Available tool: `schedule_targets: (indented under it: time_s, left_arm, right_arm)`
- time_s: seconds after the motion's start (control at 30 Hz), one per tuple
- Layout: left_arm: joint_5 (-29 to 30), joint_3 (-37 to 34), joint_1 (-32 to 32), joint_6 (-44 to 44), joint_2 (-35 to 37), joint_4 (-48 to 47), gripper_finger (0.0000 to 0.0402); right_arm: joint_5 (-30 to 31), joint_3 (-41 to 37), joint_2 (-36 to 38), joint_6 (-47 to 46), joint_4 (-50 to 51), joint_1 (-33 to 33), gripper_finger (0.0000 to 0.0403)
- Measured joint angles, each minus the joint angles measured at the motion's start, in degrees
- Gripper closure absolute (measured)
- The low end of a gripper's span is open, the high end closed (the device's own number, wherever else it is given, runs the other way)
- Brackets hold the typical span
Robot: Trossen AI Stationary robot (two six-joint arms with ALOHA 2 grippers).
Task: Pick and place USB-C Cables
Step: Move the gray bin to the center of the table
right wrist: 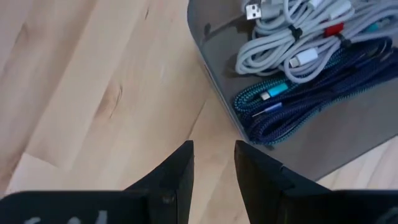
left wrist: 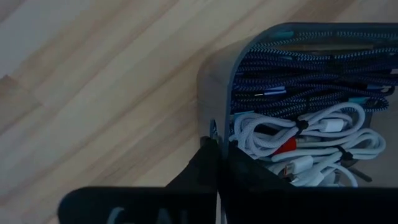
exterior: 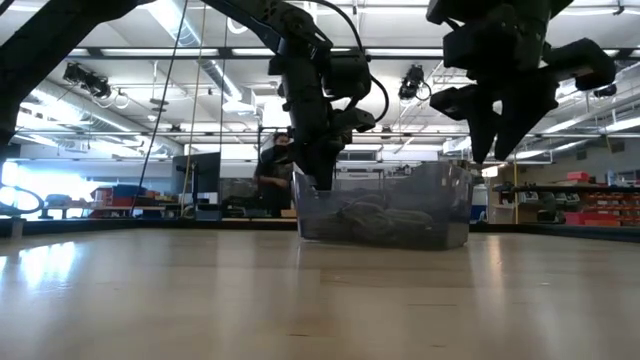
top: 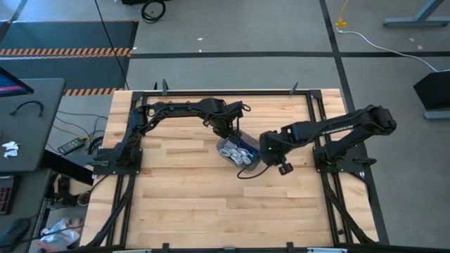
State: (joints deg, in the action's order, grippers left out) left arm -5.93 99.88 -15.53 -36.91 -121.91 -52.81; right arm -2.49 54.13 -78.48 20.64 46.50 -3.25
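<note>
A grey translucent tray [top: 247, 166] rests flat on its bottom near the middle of the table. In it lie the coiled USB-C cables [left wrist: 298, 106]: dark blue braided, white, a teal one [right wrist: 261, 94] and one with a red tip [left wrist: 285, 147]. My left gripper [top: 226, 138] stands at the tray's far-left wall, shut on it. My right gripper [right wrist: 214, 155] hovers open and holding nothing above the table beside the tray's right end [exterior: 455, 205]. In the low view the right gripper [exterior: 497, 150] hangs just beyond the tray's right end. My left gripper pinches the tray's far-left wall at its rim [left wrist: 213, 127], close to a rounded corner. It comes from above, pointing down, with one finger inside the tray and one outside. The tray stays flat on the table [exterior: 385, 243].
Bare wooden table top [top: 190, 197] lies all around the tray. A black frame runs along the table's edges [top: 225, 93]. A person [exterior: 268, 175] stands in the room beyond the far edge.
</note>
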Motion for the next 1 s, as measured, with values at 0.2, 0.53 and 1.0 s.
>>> schedule_targets:
  time_s: [0.2, 0.53, 1.0]
  left_arm:
    - [0.0, 0.0, 0.0, 0.0, 0.0, 0.1, 0.0395]
    - [-1.0, 0.0, 0.0, -1.3, 0.0, 0.1, 0.0395]
    - [-4.5, 0.1, 4.7, -8.4, 0.2, -2.1, 0.0395]
  right_arm:
    - [-0.1, 0.0, -2.2, 7.9, -2.2, 1.8, 0.0282]
    - [-5.2, 0.0, -9.6, 13.5, -5.2, 5.6, 0.0283]
    - [-2.8, -0.1, -11.1, 13.8, -5.6, 8.3, 0.0386]
